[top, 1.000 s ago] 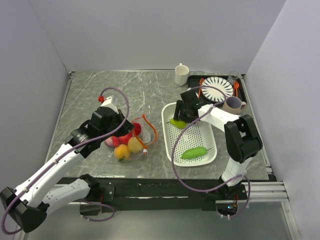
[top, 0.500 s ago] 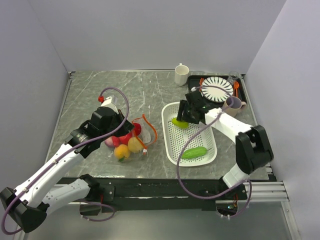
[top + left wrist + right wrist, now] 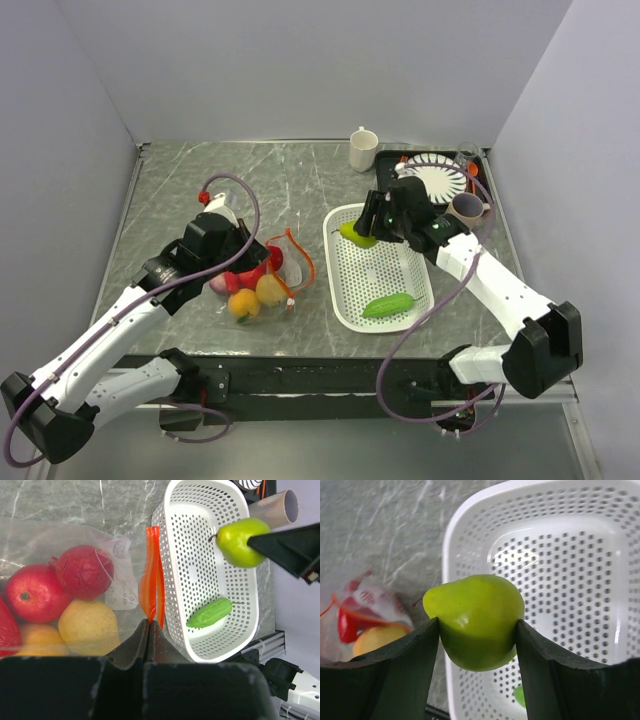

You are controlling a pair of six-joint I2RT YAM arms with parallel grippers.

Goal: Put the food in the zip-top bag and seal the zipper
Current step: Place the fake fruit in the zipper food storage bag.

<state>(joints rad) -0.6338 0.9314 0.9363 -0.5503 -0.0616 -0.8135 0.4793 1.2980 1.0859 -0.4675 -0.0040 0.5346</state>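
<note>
The clear zip-top bag point(image 3: 252, 285) lies left of centre with red, yellow and orange food point(image 3: 87, 625) inside. Its orange-red zipper point(image 3: 152, 575) stands open in a loop. My left gripper point(image 3: 149, 622) is shut on the left side of the zipper. My right gripper point(image 3: 477, 625) is shut on a green pear point(image 3: 477, 620), held above the far left corner of the white basket point(image 3: 334, 272). From the left wrist view the pear point(image 3: 242, 541) hangs over the basket's rim. A green cucumber point(image 3: 388, 305) lies in the basket's near end.
A white mug point(image 3: 363, 149) stands at the back. A black tray at the back right holds a striped plate point(image 3: 437, 178) and orange cutlery. A brownish cup point(image 3: 465, 208) sits just in front of the tray. Grey walls close in both sides.
The right gripper has closed on the pear and lifted it off the basket floor, with the arm swinging out to the right. The left arm and the bag have not moved.
</note>
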